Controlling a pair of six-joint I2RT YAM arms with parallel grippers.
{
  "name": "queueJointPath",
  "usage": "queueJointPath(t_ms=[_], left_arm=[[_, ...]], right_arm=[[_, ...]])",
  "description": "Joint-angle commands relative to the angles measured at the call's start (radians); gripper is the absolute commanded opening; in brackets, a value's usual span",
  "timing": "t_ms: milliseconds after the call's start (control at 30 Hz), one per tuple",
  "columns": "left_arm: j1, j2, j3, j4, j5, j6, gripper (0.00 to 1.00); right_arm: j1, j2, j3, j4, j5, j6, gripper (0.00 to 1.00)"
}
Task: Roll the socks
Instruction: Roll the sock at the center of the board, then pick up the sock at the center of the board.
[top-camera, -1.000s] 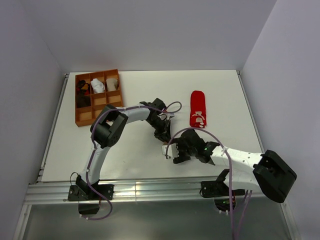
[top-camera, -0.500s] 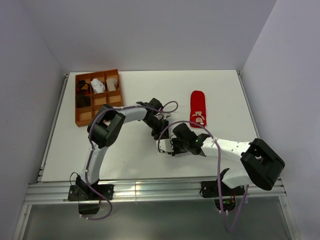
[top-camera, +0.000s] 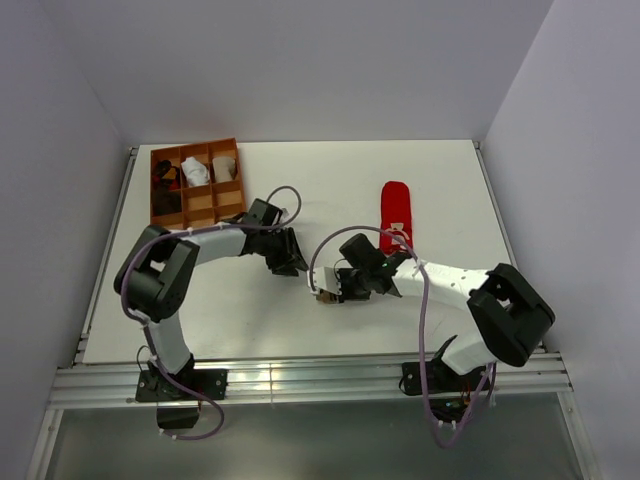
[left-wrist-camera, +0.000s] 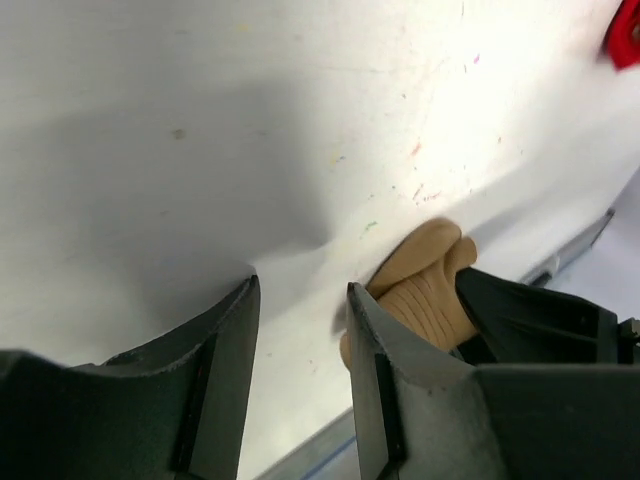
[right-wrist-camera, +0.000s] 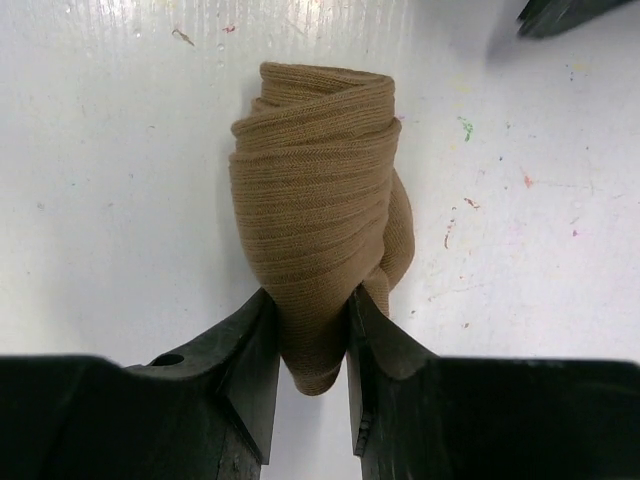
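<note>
The tan ribbed sock (right-wrist-camera: 318, 240), already rolled into a bundle, sits mid-frame on the white counter (top-camera: 300, 180), clamped in the right pincer (right-wrist-camera: 310, 312). The left pincer (left-wrist-camera: 300, 292) hangs released and empty nearby. The flat red sock (top-camera: 395, 218), upper right, looks unrolled and is judged the remaining work.

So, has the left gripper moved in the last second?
Yes. The left gripper has pulled back leftward, toward the orange tray, away from the rolled tan sock that the right gripper holds.
</note>
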Motion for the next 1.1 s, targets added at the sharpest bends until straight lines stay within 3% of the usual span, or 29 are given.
queueJointPath(t_ms=[0,233,300,333,433,467,567,700,800,933,1067], left_arm=[[-0.003,-0.129,-0.091,0.188,-0.166,-0.087,0.44],[-0.018,-0.464,-0.415,0.435,-0.417,-0.135,0.44],[-0.069,-0.524,-0.478,0.462,-0.474,-0.104,0.45],[-0.093,-0.569,-0.489,0.451,-0.599,-0.086,0.45],[-0.227,-0.603,-0.491,0.423,-0.735,-0.008,0.47],[-0.298,-0.603,-0.487,0.399,-0.844,0.017,0.49],[-0.446,-0.588,-0.483,0.408,-0.997,0.059,0.51],[-0.616,-0.561,-0.501,0.462,-1.137,0.109,0.55],[-0.702,-0.493,-0.440,0.411,-1.230,0.161,0.58],[-0.811,-0.353,-0.363,0.405,-1.267,0.281,0.63],[-0.853,-0.262,-0.294,0.400,-1.272,0.390,0.66]], right_arm=[[-0.023,0.068,0.024,-0.167,-0.073,0.020,0.18],[-0.104,0.179,0.142,-0.314,-0.154,-0.020,0.18],[-0.124,0.225,0.192,-0.348,-0.177,-0.035,0.18],[-0.142,0.237,0.208,-0.372,-0.180,-0.041,0.18],[-0.155,0.275,0.252,-0.412,-0.177,-0.050,0.18],[-0.156,0.285,0.269,-0.421,-0.177,-0.053,0.18],[-0.163,0.312,0.289,-0.438,-0.175,-0.056,0.19],[-0.167,0.340,0.312,-0.460,-0.180,-0.058,0.19],[-0.169,0.361,0.334,-0.484,-0.180,-0.060,0.19],[-0.169,0.386,0.363,-0.527,-0.180,-0.067,0.20],[-0.169,0.409,0.395,-0.559,-0.174,-0.069,0.20]])
